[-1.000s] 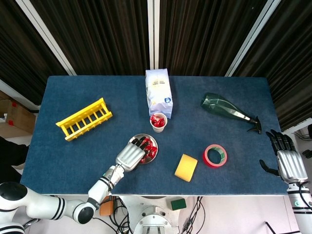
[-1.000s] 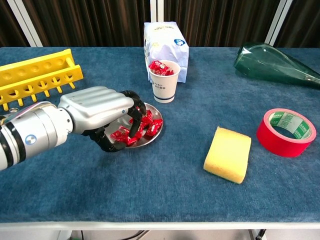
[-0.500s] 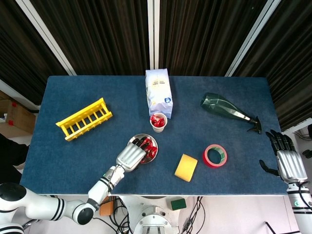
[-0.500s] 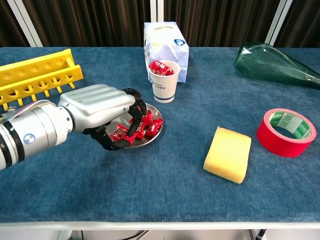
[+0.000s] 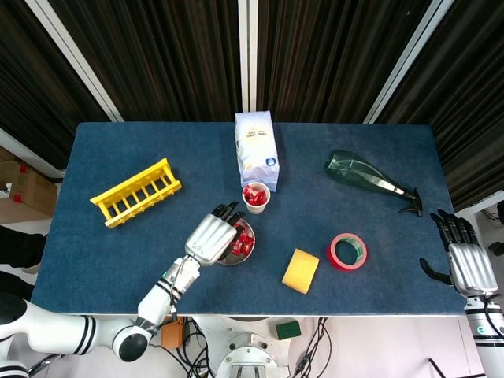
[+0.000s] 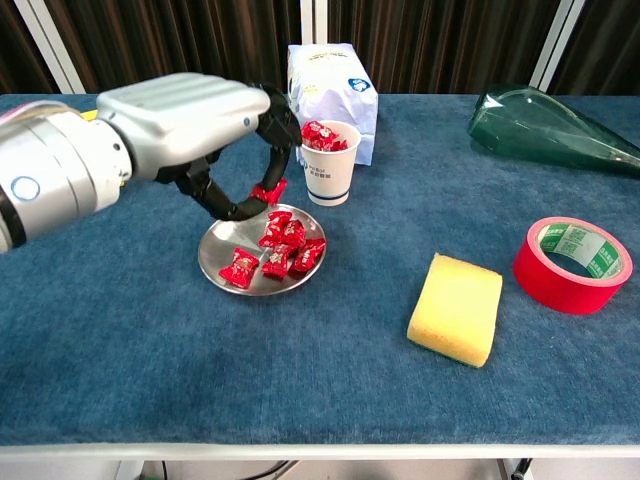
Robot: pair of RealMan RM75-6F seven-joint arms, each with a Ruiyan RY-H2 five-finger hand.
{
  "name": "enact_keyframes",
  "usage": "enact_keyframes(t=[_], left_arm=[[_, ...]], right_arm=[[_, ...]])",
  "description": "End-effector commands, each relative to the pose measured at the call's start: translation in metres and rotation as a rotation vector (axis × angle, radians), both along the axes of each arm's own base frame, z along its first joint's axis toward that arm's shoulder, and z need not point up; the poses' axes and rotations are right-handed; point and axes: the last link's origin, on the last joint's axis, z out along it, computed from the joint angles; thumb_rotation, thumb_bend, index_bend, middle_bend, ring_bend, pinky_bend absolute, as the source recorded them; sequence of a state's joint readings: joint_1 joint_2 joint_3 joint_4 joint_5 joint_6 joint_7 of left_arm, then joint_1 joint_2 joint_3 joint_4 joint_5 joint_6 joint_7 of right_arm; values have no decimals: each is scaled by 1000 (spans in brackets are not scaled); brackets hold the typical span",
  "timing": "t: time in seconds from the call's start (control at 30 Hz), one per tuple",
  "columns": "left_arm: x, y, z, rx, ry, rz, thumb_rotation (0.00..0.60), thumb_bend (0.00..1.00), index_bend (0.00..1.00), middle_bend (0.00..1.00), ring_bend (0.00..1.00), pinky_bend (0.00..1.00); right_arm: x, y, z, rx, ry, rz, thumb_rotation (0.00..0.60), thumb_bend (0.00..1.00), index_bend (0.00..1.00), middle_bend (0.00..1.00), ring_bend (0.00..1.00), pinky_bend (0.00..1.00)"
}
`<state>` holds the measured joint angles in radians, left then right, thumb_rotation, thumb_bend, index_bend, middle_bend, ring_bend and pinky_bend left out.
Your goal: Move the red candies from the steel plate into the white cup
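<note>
A yellow rack lies at the table's left side. The left hand hangs above the plate, fingers curled, with one red candy pinched at its fingertips, clear of the plate and just left of the cup. More candies lie loose on the plate, mostly on its right half. The cup stands just behind the plate and already has red candies heaped to its brim. A white bag stands upright directly behind the cup. Further right, a yellow sponge lies on the cloth, with a red tape roll beside it and a green bottle on its side near the back. The right hand hovers at the table's right edge, fingers spread and holding nothing.
</note>
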<state>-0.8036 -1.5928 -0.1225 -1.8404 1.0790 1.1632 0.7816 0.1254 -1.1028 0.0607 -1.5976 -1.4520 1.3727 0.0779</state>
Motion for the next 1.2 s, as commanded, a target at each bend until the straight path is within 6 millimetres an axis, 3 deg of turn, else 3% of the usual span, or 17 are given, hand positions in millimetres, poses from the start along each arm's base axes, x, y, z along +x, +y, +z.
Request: enact_keyframes(t=[0.03, 0.23, 0.5, 0.93, 1.2], left_arm=[[12, 16, 8, 44, -21, 2, 600, 363, 627, 218, 53, 205], [37, 45, 10, 100, -54, -6, 600, 363, 632, 218, 53, 204], [53, 77, -20, 66, -87, 75, 600, 364, 639, 216, 53, 205], [52, 89, -46, 52, -82, 108, 600, 364, 630, 216, 53, 205], [47, 91, -45, 75, -62, 99, 600, 361, 523, 205, 53, 204]], right_arm=[[0, 0, 1, -1, -1, 1, 600, 288, 0, 0, 0, 0], [1, 2, 3, -10, -8, 7, 600, 288, 0, 0, 0, 0], [-1, 3, 9, -19, -28, 11, 600, 288, 0, 0, 0, 0], [-2, 6, 17, -29, -53, 20, 600, 288, 0, 0, 0, 0], [-1, 8, 17, -28, -51, 25, 600, 288, 0, 0, 0, 0]])
